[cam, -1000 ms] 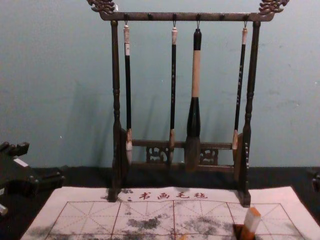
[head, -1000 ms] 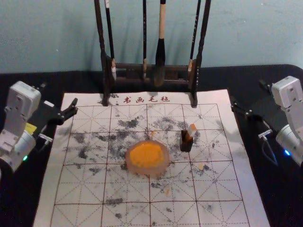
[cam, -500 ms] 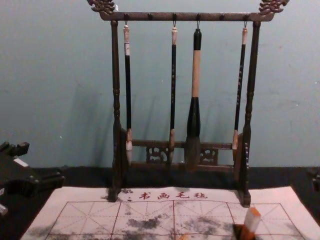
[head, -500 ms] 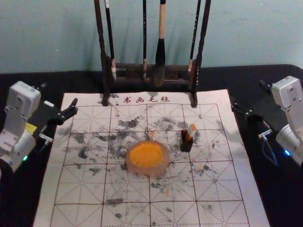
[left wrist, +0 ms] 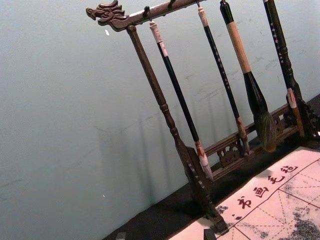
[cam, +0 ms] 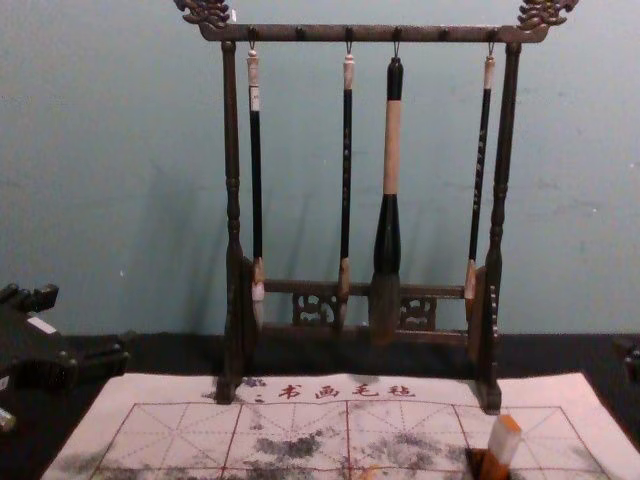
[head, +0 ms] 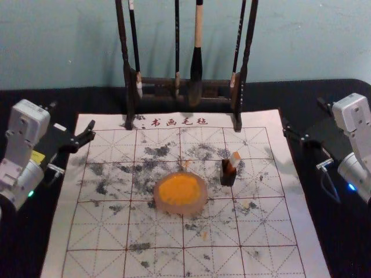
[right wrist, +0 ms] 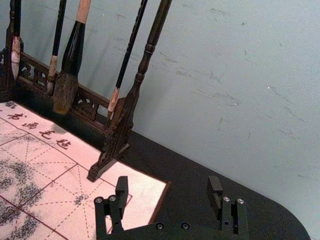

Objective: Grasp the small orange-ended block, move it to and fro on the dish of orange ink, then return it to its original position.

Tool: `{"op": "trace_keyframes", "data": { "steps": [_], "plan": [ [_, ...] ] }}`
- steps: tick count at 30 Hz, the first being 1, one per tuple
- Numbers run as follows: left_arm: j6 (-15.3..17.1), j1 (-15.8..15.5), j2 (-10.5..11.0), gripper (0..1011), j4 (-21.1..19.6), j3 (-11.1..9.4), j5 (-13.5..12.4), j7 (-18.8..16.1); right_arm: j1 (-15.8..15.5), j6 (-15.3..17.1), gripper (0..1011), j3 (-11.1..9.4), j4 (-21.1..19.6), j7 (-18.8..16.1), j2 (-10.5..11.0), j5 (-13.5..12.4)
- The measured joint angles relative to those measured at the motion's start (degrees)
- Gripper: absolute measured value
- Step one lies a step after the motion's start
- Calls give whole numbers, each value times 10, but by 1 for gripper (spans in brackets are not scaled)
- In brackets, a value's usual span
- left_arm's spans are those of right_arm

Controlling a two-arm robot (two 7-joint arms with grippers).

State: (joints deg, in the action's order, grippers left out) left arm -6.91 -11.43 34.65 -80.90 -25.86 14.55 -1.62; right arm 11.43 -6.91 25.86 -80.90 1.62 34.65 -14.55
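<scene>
1. While the block (head: 234, 159) is in its holder (head: 228, 178), it's free of both grippers. Position: right half of the mat (head: 281, 260), right of the dish (head: 201, 202) and a bit farther out from the robot.
2. Long axis: near upright, top tipped somewhat to the robot's right. Upper end sticks out of the holder, so there's something to pinch.
3. Dish just beside the holder, orange ink (head: 179, 189) inside. Short carry, I'd say.
4. Right gripper (right wrist: 168, 185): nearer arm, at the mat's far right corner, fingers spread, nothing between them. Block lies well apart from them, to their left and back toward the robot. From the angle I'd guess it's lower too.
5. Left gripper (left wrist: 165, 235): far left side of the mat, fingers apart and empty. Dish lies between it and the block; likely sits this one out.
6. Step in hand, my read: start of the job, approach and grasp. Right arm should swing inward, then match the lean before closing; a skewed pinch could drag the holder along.
7. Rack (head: 156, 82) stands behind; keep the swing in front of it.
</scene>
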Motion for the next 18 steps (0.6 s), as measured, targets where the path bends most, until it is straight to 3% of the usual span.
{"op": "trace_keyframes", "data": {
  "steps": [6,10,18],
  "plan": [
    [0,0,0,1002,0,0,0,0,-2,0,1003,-2,-2,-3,0,0],
    [0,0,0,1001,0,0,0,0,-15,10,1003,-9,-16,-23,7,-10],
    [0,0,0,1001,0,0,0,0,-68,70,1003,-28,-86,-81,37,-60]
  ]
}}
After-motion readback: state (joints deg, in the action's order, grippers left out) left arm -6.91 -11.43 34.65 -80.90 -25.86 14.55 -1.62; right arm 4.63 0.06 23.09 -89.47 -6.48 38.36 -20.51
